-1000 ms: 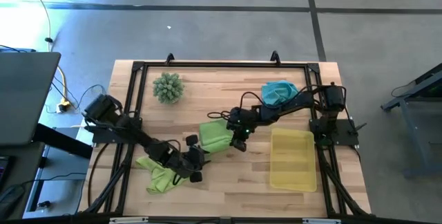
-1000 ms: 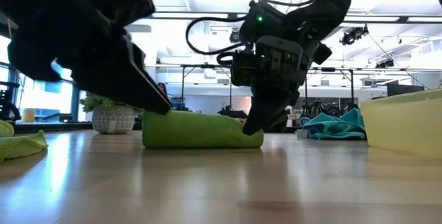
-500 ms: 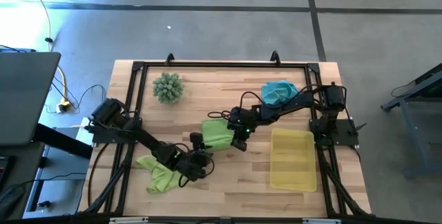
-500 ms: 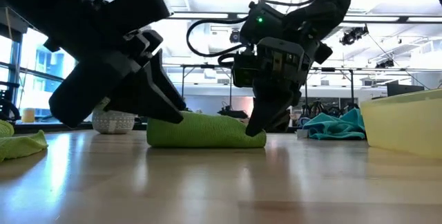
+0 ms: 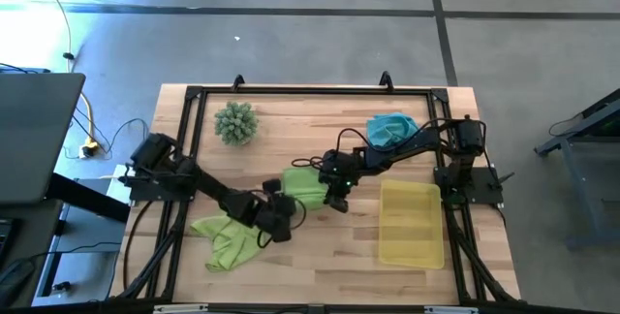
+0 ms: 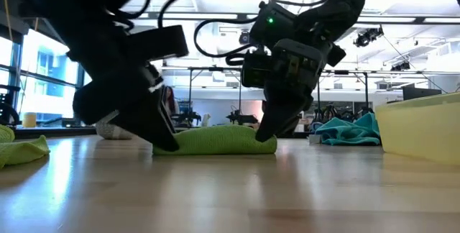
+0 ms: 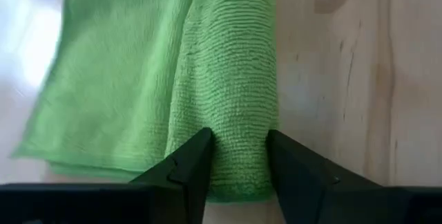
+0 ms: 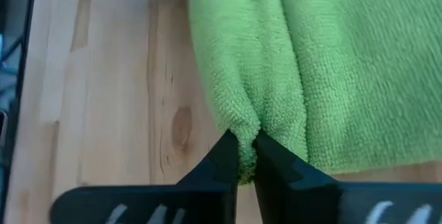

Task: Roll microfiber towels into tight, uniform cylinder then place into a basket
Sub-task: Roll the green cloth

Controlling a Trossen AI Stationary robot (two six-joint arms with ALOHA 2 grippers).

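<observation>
A lime green microfiber towel [image 5: 302,186], partly rolled, lies mid-table. My left gripper [image 5: 276,209] is at its near-left end, its fingers on either side of the rolled part [image 7: 235,99]. My right gripper [image 5: 336,196] is shut on the towel's right end. In the low view, the left gripper [image 6: 162,138] and right gripper [image 6: 267,131] stand at the two ends of the towel [image 6: 215,139]. A second lime green towel [image 5: 225,238] lies crumpled near the front left. A teal towel [image 5: 390,128] lies at the back right. The yellow basket [image 5: 412,246] stands at the right. My left gripper has the end of the towel's rolled part [image 7: 238,156] between its two fingers [image 7: 193,165], which touch its two sides. They slant down from the table's near left and lie along the roll. The towel rests on the table. My right gripper pinches a bunched fold at the towel's right end [image 8: 243,128] between its two shut fingers [image 8: 224,156]. It slants down from the table's right. The towel lies on the table below it, slack.
A spiky green potted plant sits at the back left. A black frame [image 5: 310,91] runs round the tabletop. Bare wood [image 5: 320,256] lies between the near towel and the basket.
My left gripper has moved from beside the crumpled towel toward the table's far side, tipping more steeply down, and its fingers have come onto the near-left end of the middle towel. That end now lies lower and flatter. My right gripper has stayed where it was.
</observation>
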